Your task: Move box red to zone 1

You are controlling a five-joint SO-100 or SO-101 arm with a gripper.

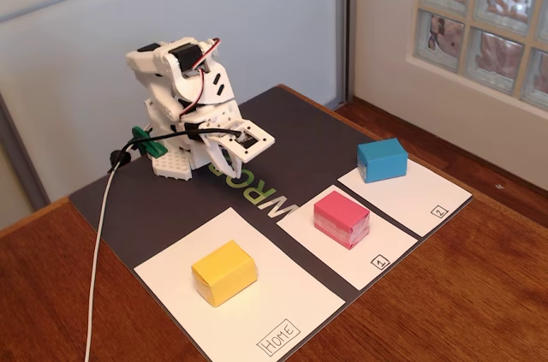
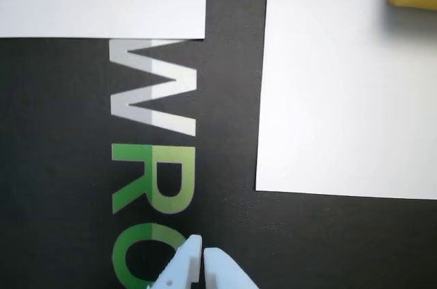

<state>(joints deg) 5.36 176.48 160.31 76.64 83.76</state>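
- The arm sits folded at the back of the dark mat [image 1: 171,208], its fingers [image 2: 202,253] pressed together with nothing between them, tips pointing down just over the green lettering [image 2: 153,186].
- The box red [image 1: 342,218] lies out in front of the fingers, well apart from them, and it rests squarely on zone 1 [image 1: 390,246], the white panel with the small boxed "1" in its corner.
- To my eye the job looks finished: the box is inside its panel, nothing is held, and the arm is tucked away.
- Either side of that panel, also well clear of the fingers, the yellow block [image 1: 224,271] sits on the HOME panel [image 1: 291,311] and the blue block [image 1: 382,160] on the panel marked 2 [image 1: 428,195].
- The wooden tabletop [image 1: 462,293] shows around the mat.
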